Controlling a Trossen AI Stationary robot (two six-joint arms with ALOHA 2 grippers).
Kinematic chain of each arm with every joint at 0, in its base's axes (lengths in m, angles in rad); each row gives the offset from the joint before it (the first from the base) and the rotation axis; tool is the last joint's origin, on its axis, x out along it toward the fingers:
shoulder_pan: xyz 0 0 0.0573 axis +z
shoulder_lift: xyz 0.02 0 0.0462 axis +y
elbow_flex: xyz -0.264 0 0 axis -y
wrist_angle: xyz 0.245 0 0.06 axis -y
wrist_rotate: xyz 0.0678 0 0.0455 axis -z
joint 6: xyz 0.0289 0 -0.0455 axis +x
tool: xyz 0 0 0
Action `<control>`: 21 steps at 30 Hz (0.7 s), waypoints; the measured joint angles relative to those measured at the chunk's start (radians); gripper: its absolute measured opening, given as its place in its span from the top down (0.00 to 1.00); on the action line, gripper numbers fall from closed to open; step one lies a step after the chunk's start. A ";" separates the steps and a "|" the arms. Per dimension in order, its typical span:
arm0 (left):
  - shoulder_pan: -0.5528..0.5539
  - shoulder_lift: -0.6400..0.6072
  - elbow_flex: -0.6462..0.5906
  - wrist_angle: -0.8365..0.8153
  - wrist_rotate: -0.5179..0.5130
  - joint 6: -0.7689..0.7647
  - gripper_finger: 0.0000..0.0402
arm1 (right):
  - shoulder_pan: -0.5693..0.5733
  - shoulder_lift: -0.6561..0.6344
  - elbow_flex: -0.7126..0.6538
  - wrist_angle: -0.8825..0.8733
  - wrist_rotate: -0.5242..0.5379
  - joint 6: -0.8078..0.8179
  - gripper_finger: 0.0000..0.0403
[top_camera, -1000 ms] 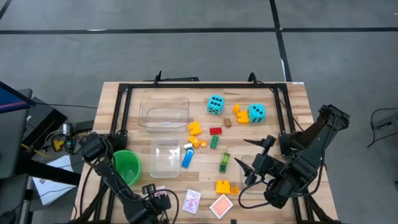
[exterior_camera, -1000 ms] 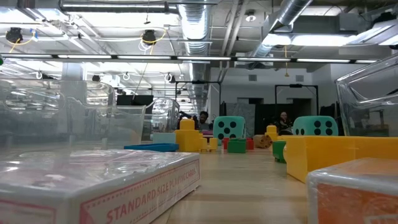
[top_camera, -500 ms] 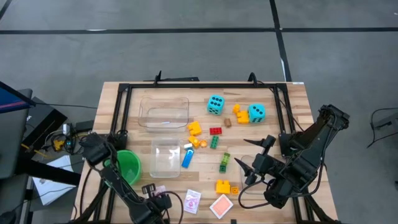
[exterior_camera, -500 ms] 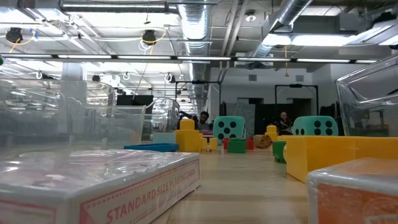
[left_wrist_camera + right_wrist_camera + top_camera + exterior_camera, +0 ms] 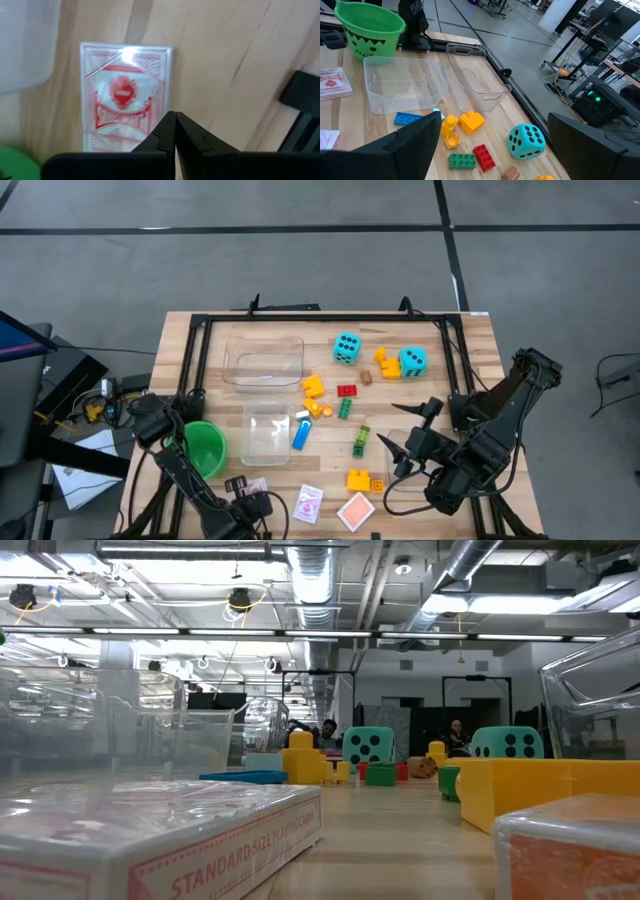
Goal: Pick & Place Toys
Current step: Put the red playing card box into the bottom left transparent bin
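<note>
Flat, glossy red-and-white card pack (image 5: pixel 125 95) lying on pale wood-grain table (image 5: pixel 220 65), just ahead of the left gripper (image 5: pixel 174 131) with tips pressed together, empty; right gripper (image 5: pixel 408 432) spread wide, empty, beside scattered bricks.

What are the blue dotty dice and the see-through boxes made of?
The dice look like soft foam: matte cyan faces, rounded corners, black dots. The see-through boxes look like thin hard plastic: glossy, and the wooden table shows right through them. That is only how they look.
</note>
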 joint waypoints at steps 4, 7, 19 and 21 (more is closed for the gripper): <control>0.002 0.000 -0.006 0.006 0.000 0.001 1.00 | 0.000 0.000 0.000 -0.001 -0.001 0.000 0.12; 0.002 0.000 -0.006 0.007 0.000 0.002 1.00 | 0.000 0.000 0.000 -0.001 -0.001 0.000 0.12; 0.002 0.000 -0.007 0.005 -0.027 0.001 1.00 | 0.000 0.000 0.000 -0.001 -0.004 0.000 0.12; 0.002 0.000 -0.016 0.022 -0.025 0.000 1.00 | 0.000 0.000 0.000 -0.001 -0.004 0.000 0.12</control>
